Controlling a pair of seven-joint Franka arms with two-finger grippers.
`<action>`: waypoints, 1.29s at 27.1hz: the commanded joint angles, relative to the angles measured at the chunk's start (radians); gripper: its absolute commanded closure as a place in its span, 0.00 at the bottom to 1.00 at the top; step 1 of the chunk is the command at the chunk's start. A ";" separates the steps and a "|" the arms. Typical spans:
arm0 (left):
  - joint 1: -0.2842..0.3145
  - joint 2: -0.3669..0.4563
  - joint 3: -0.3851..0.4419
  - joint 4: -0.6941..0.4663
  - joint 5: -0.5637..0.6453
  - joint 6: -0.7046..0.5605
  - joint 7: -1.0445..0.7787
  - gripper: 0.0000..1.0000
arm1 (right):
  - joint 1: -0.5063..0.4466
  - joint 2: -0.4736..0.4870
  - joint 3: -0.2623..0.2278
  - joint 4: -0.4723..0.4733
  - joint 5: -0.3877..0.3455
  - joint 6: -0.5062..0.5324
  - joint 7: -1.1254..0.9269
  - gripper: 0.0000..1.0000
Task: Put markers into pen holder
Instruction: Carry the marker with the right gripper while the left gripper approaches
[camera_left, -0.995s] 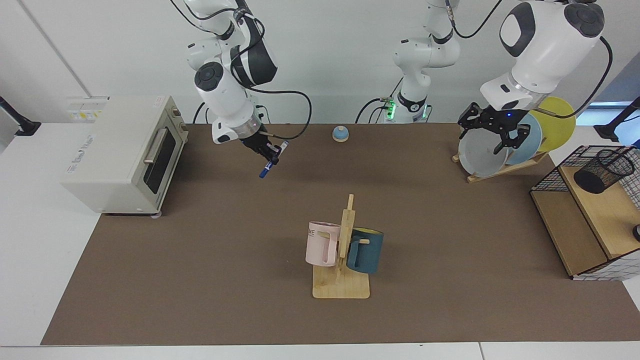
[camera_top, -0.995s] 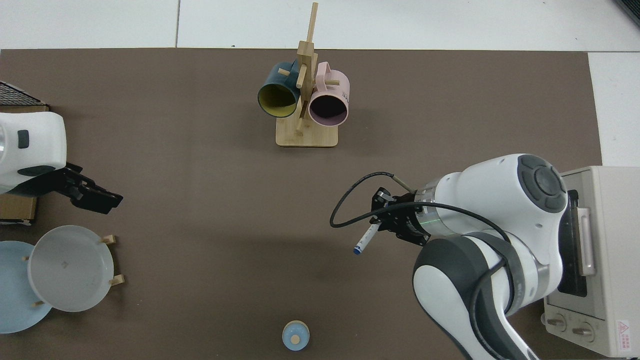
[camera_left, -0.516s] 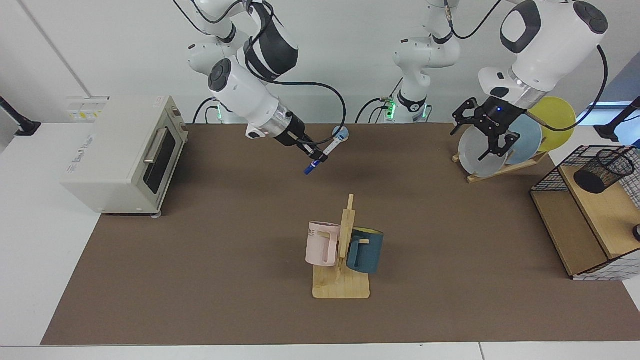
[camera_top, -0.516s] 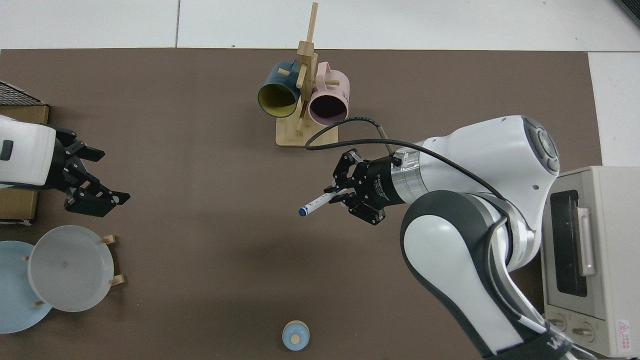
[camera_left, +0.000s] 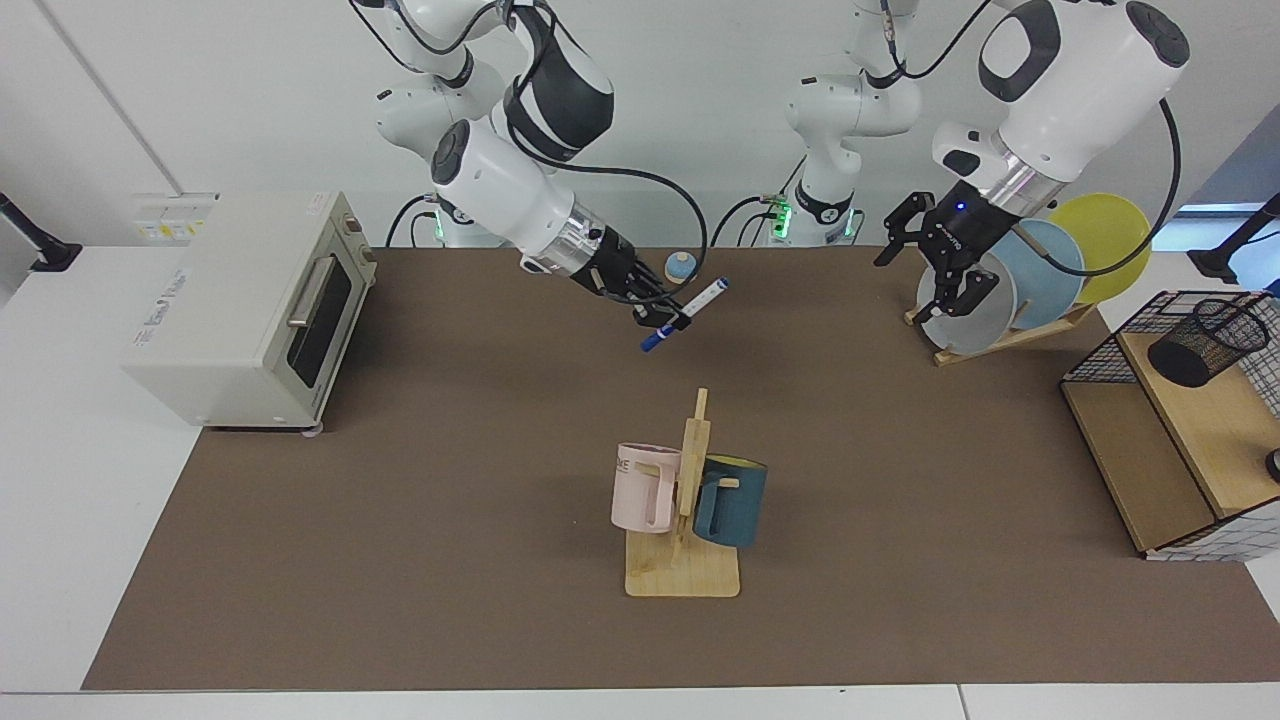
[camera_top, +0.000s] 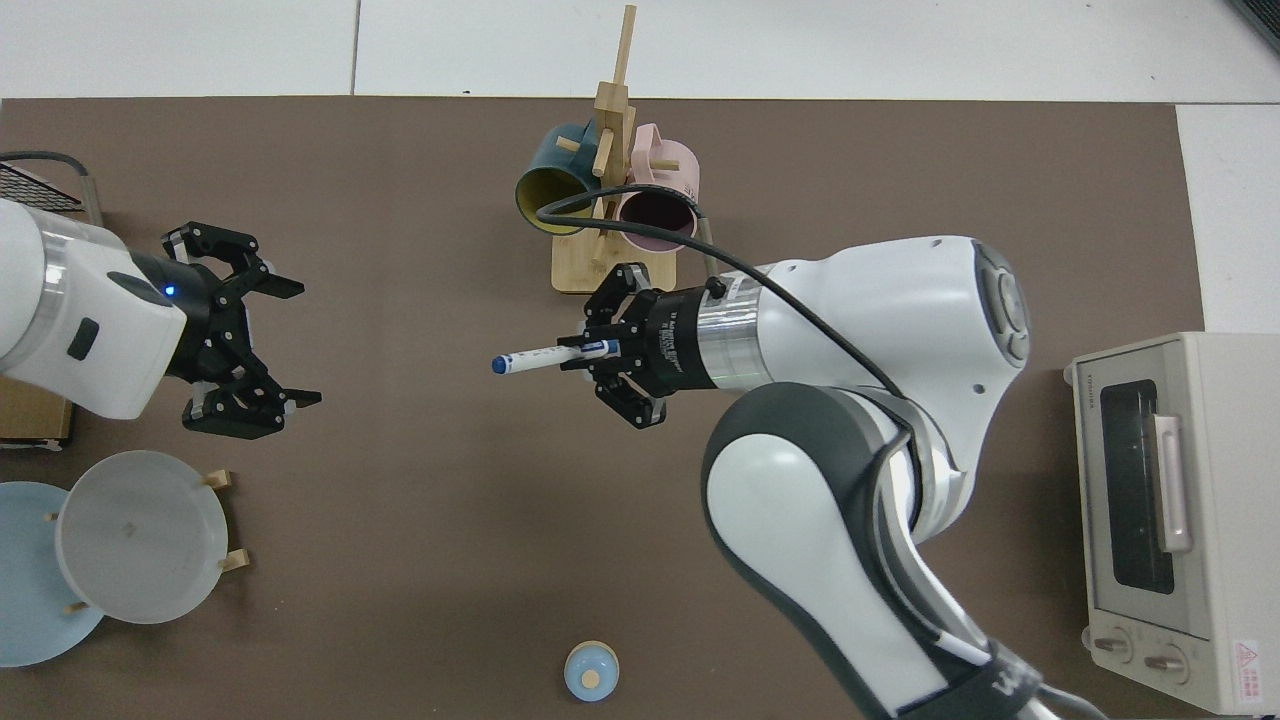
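The right tool (camera_left: 668, 312) grips the marker (camera_left: 686, 315) above the desk (camera_left: 400, 500); the left tool (camera_left: 935, 265), at its 3 o'clock, hangs spread wide.

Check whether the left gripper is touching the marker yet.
Apart. In the top view the left gripper hangs open with bare brown mat between it and the blue-capped marker, which the right gripper holds.
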 joint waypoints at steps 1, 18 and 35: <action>-0.052 -0.025 0.006 -0.037 -0.011 0.047 0.079 0.00 | 0.055 0.096 -0.005 0.118 0.015 0.058 0.104 1.00; -0.081 -0.027 -0.086 -0.060 0.070 0.117 0.122 0.08 | 0.116 0.134 -0.003 0.124 0.024 0.178 0.149 1.00; -0.090 -0.028 -0.129 -0.080 0.070 0.140 0.141 0.72 | 0.115 0.133 -0.003 0.124 0.021 0.177 0.156 1.00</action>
